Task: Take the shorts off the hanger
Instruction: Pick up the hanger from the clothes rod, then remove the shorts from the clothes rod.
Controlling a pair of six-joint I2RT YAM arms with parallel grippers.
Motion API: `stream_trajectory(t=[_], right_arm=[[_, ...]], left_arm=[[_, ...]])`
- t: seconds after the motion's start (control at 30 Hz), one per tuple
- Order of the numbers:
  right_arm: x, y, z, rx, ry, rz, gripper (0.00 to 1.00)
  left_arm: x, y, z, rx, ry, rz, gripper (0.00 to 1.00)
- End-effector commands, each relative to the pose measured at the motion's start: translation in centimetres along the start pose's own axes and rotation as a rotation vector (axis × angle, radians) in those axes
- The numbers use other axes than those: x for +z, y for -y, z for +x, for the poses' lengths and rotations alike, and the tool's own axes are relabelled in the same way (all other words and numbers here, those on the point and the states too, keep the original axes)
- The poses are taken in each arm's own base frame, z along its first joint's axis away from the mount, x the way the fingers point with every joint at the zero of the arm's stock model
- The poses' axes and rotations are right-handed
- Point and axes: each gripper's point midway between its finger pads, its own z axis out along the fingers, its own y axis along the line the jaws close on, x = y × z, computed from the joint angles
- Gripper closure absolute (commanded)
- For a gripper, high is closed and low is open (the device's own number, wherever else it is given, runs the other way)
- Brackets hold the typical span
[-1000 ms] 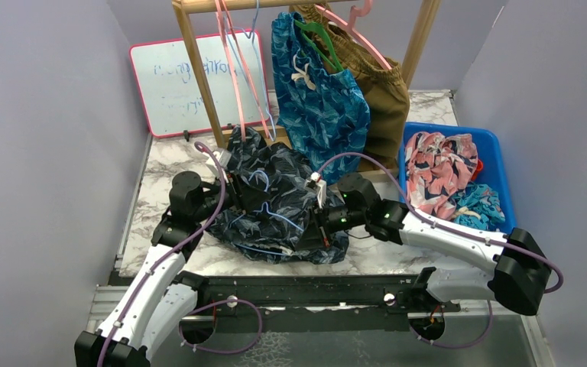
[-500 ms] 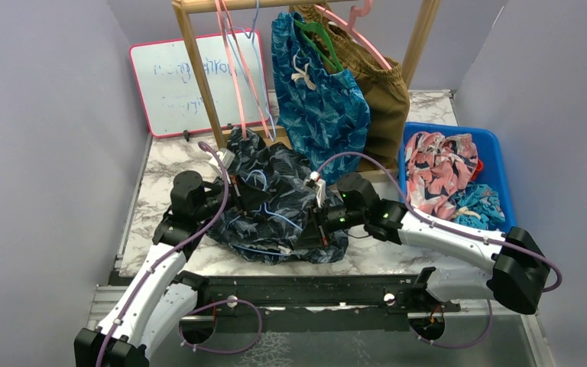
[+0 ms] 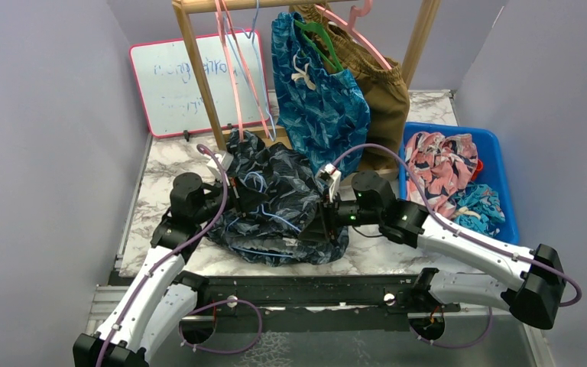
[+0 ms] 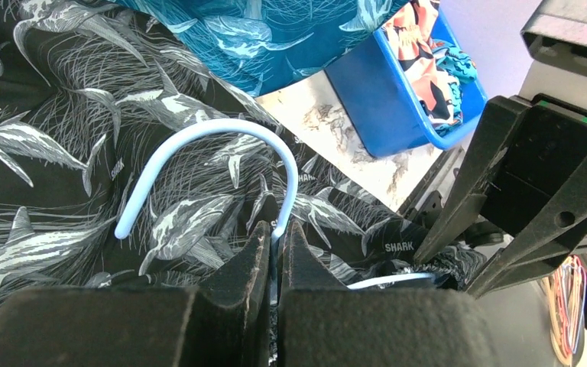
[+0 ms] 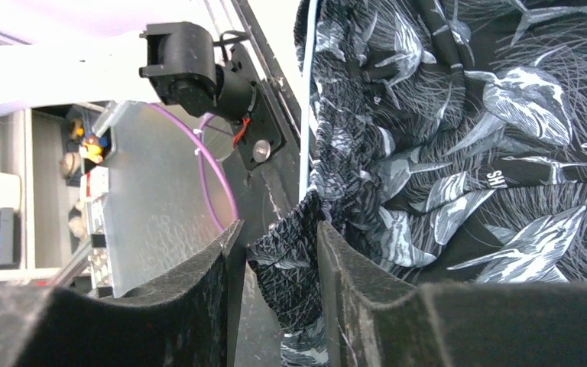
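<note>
One pair, black shark-print shorts [image 3: 275,206]: heaped just in front of wooden rack [image 3: 199,84]
Handling: soft, light, limp, probably snags on wire; best taken at gathered elastic waistband
Pale blue hanger [image 4: 222,130]: hook lying on shorts
Left gripper [image 4: 275,245]: clamped on hanger neck
Right gripper [image 5: 279,229]: jaws parted, waistband fold loose between

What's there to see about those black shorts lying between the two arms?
The black shorts are thin fabric printed with grey-white sharks and the word SHARK. They lie crumpled on the marble table, with a pale blue hanger partly tucked inside. The left gripper pinches the hanger's neck. A gathered waistband fold sits inside the open right gripper.
</note>
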Motion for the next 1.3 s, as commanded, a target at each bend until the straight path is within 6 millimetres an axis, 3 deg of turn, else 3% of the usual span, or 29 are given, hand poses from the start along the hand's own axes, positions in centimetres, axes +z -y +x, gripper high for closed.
stream_trajectory(t=[0.0, 0.07, 0.17, 0.37, 0.47, 0.53, 0.63, 0.7, 0.8, 0.9, 1.0, 1.13, 1.27], right_arm=[[-0.2, 0.0, 0.2, -0.007, -0.029, 0.023, 0.62], [-0.3, 0.5, 0.1, -0.002, -0.02, 0.056, 0.63], [-0.9, 1.1, 0.1, -0.002, -0.015, 0.105, 0.54], [-1.6, 0.6, 0.3, -0.022, -0.037, 0.096, 0.52], [-1.5, 0.6, 0.5, -0.025, -0.057, 0.089, 0.63], [-1.4, 0.7, 0.6, -0.025, -0.058, 0.093, 0.75], [-1.3, 1.1, 0.6, -0.023, -0.055, 0.108, 0.84], [-1.3, 1.1, 0.7, -0.023, -0.056, 0.109, 0.8], [-1.1, 1.1, 0.7, -0.023, -0.057, 0.1, 0.61], [-0.7, 1.2, 1.0, -0.019, -0.074, 0.089, 0.56], [-0.2, 1.4, 1.3, -0.014, -0.09, 0.089, 0.58], [0.2, 1.5, 1.0, -0.011, -0.08, 0.085, 0.73], [0.1, 2.2, 0.9, -0.009, -0.06, 0.126, 0.72]], left_arm=[[-0.4, 0.5, -1.4, 0.01, 0.049, -0.017, 1.0], [-0.5, 0.4, -1.4, 0.008, 0.051, -0.022, 1.0], [-0.7, 0.2, -1.3, 0.004, 0.052, -0.046, 1.0], [-0.8, -0.5, -1.3, -0.001, 0.05, -0.085, 1.0], [-0.6, -0.6, -1.3, -0.006, 0.041, -0.088, 1.0], [-0.6, -0.6, -1.4, -0.006, 0.045, -0.092, 1.0], [-0.6, -0.6, -1.7, -0.005, 0.052, -0.099, 1.0], [-0.6, -0.6, -1.9, -0.002, 0.056, -0.1, 1.0], [-0.6, -0.6, -1.9, -0.006, 0.053, -0.099, 1.0], [-0.6, -0.6, -1.9, -0.011, 0.051, -0.099, 1.0], [-0.5, -0.3, -2.1, -0.012, 0.055, -0.09, 1.0], [-0.6, -0.1, -2.3, -0.009, 0.057, -0.085, 1.0], [-0.6, -0.1, -2.3, -0.011, 0.059, -0.083, 1.0]])
